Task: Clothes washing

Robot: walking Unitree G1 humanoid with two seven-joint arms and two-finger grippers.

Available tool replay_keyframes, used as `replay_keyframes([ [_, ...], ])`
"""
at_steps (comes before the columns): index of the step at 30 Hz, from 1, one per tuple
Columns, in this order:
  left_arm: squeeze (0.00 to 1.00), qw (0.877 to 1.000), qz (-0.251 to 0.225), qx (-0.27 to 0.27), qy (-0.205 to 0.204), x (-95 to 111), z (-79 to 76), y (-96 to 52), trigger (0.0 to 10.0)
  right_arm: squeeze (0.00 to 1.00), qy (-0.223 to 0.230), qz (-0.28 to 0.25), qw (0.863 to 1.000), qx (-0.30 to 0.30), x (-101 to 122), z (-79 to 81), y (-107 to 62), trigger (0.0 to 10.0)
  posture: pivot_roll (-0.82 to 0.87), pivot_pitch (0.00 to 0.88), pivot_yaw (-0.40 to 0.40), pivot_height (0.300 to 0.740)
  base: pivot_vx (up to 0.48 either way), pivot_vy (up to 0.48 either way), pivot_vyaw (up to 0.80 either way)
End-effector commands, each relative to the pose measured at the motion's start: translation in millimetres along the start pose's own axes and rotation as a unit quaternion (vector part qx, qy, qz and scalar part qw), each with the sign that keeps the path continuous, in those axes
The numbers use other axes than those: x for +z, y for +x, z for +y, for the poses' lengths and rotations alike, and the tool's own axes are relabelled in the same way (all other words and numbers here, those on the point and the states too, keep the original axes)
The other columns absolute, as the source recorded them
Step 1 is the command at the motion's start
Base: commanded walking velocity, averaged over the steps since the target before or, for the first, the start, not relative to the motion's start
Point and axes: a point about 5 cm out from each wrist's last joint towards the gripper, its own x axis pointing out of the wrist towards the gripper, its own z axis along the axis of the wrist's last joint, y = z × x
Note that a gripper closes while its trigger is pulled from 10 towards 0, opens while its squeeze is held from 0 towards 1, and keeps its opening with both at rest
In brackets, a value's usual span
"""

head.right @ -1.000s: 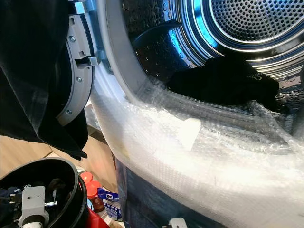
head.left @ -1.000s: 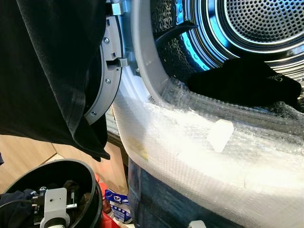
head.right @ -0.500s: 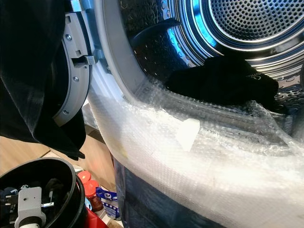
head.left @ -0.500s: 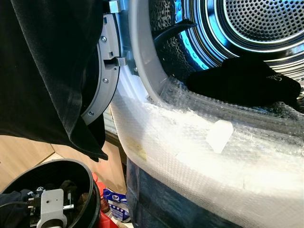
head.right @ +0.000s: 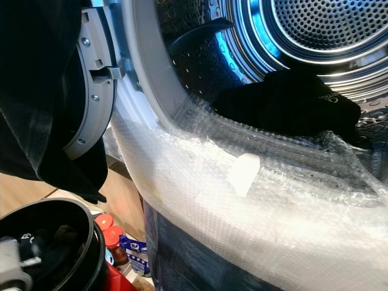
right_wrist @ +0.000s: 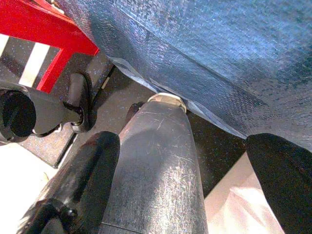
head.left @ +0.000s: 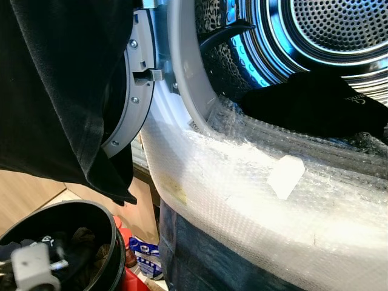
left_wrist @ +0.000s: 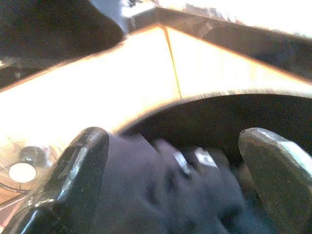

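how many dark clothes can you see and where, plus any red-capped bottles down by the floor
Dark clothes in the drum: 1
Dark clothes draped over the door: 1
Dark clothes in the black basket: cannot count, a pile
Red-capped bottles: 2
Total countable: 4

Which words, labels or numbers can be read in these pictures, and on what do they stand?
Grey print on the black garment in the drum: too small to read.
Label on the blue-and-white pack on the floor: too blurred to read.
White print on a dark garment in the black basket: too blurred to read.

A home laundry corner: open washer drum [head.left: 327, 36], laundry bin [head.left: 91, 212].
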Motion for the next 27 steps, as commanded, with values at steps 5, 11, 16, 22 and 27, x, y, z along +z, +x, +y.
replay_keyframes([
  [5, 1.00, 0.997, 0.044, 0.047, -0.051, 34, 42.3, 17.9, 10.0, 0.00, -0.007, 0.016, 1.000, 0.002, -8, 2.3, 0.8, 10.0, 0.12, 0.054, -0.006, 0.740, 0.000, 0.000, 0.00],
  [11, 1.00, 0.989, 0.138, 0.026, -0.054, 22, 63.7, 24.7, 10.0, 0.00, -0.017, 0.014, 1.000, 0.005, -6, 4.2, 1.0, 10.0, 0.12, 0.049, -0.005, 0.740, 0.000, 0.000, 0.00],
  [16, 1.00, 0.985, 0.166, 0.019, -0.048, 13, 66.9, 29.4, 10.0, 0.00, -0.025, 0.013, 1.000, 0.006, -5, 5.2, 1.1, 10.0, 0.12, 0.049, -0.010, 0.740, 0.000, 0.000, 0.00],
  [22, 1.00, 0.983, 0.173, 0.013, -0.054, 14, 69.2, 39.5, 10.0, 0.00, -0.029, 0.009, 1.000, 0.004, -3, 5.2, 1.0, 10.0, 0.11, 0.045, -0.015, 0.740, 0.000, 0.000, 0.00],
  [27, 1.00, 0.982, 0.175, 0.005, -0.068, 15, 69.9, 47.9, 10.0, 0.00, -0.032, 0.006, 0.999, 0.000, -1, 2.5, 0.5, 10.0, 0.11, 0.046, -0.021, 0.740, 0.000, 0.000, 0.00],
])
